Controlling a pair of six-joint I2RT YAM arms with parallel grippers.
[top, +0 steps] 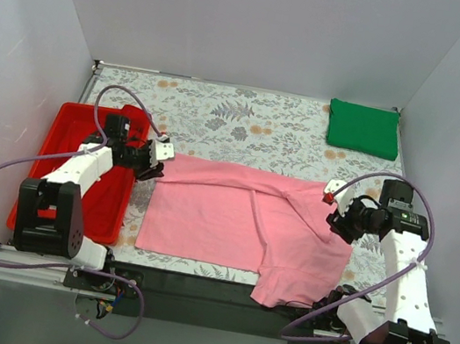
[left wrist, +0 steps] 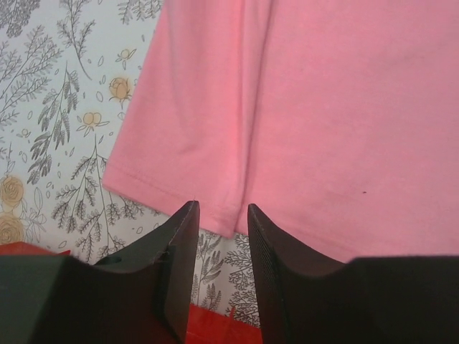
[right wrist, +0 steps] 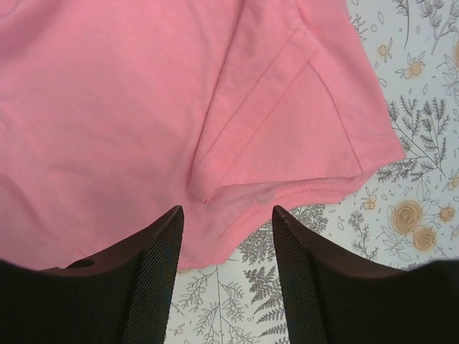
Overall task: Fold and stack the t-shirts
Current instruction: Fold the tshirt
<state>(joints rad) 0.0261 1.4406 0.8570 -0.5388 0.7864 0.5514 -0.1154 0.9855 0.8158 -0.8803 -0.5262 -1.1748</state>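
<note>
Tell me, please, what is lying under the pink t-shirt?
The pink t-shirt lies on the floral table cover, which shows around its edges. Anything else beneath the fabric is covered and cannot be seen.

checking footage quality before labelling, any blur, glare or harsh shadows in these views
Top external: soft even light, no glare, pink t-shirt sharp. Left wrist: its fabric in focus, left pincer dark and slightly soft up close. Right wrist: the shirt crisp down to the stitching, right pincer near black, mesh texture faintly visible.

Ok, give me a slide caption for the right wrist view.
Open right gripper above the edge of the pink t-shirt on the floral tablecloth.
</note>
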